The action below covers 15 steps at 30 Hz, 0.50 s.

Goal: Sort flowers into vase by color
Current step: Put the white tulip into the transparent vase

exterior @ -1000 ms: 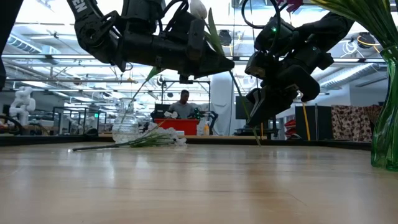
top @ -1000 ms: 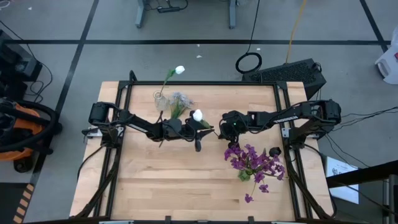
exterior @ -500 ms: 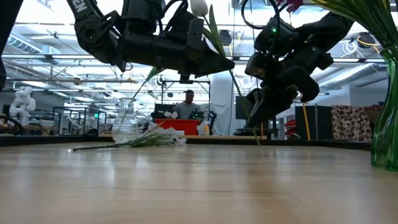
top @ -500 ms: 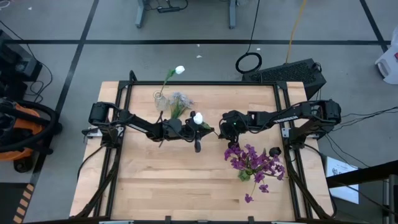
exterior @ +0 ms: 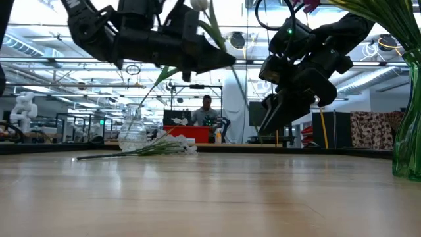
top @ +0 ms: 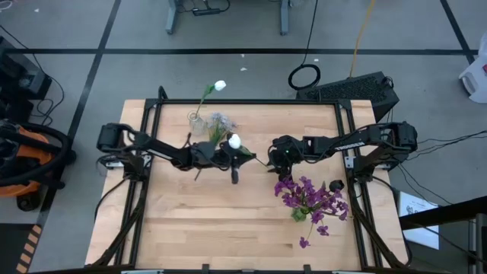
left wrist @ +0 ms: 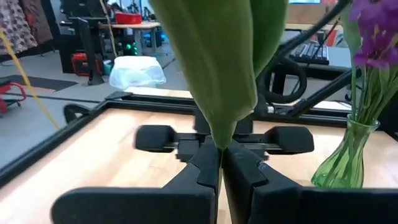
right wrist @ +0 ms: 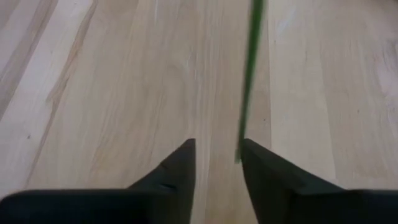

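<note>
The white tulip stem (top: 234,141) is clamped in my left claw (top: 233,154), held above the middle of the tabletop (top: 228,228). In the left wrist view my two fingers (left wrist: 205,171) are pressed together on the stem's broad green leaf (left wrist: 214,62), which rises straight up from the grip. In the low view the white bud (exterior: 199,4) sits at the top edge, with the thin stalk (exterior: 242,99) hanging down toward my right claw (exterior: 276,115).

My right claw (top: 272,157) is just beside the left one, above the tabletop centre. Its fingers (right wrist: 180,168) are parted – the lower end of the green stalk (right wrist: 249,74) lies just beside the inner face of one finger, and I cannot tell whether it touches.

Other flowers, working outward:
- A small clear vase (top: 196,121) stands at the far left part of the tabletop and holds one white tulip (top: 219,86), which leans out past the far edge.
- A grey-blue fluffy stem (top: 220,122) lies flat just beside that vase – in the low view its stalk (exterior: 125,153) runs along the wood.
- A green glass vase (top: 299,212) on the right side holds the purple flowers (top: 308,196). One purple blossom (top: 303,243) shows lower down, nearer the front edge.

A person (exterior: 207,112) is visible in the room beyond the tabletop.
</note>
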Motion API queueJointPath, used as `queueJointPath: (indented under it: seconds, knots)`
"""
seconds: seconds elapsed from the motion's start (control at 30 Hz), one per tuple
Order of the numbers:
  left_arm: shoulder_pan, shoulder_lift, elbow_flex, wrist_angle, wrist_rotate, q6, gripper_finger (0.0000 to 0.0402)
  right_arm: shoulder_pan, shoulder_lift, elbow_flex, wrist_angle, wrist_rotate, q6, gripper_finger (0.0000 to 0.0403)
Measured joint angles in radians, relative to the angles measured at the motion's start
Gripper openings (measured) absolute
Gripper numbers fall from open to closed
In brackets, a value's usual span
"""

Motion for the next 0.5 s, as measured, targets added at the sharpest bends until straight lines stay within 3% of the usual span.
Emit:
queueJointPath:
  seconds: [0.23,0.5]
  knots:
    - [0.036,-0.271,-0.141,-0.049,-0.002,0.024,0.0013,0.0,0.0,0.0,-0.002,0.0,-0.004,0.0177]
    - [0.071,-0.671,-0.154,-0.425,-0.003,0.073,0.0013,0.0,0.0,0.0,0.0,0.0,-0.024,0.0192]
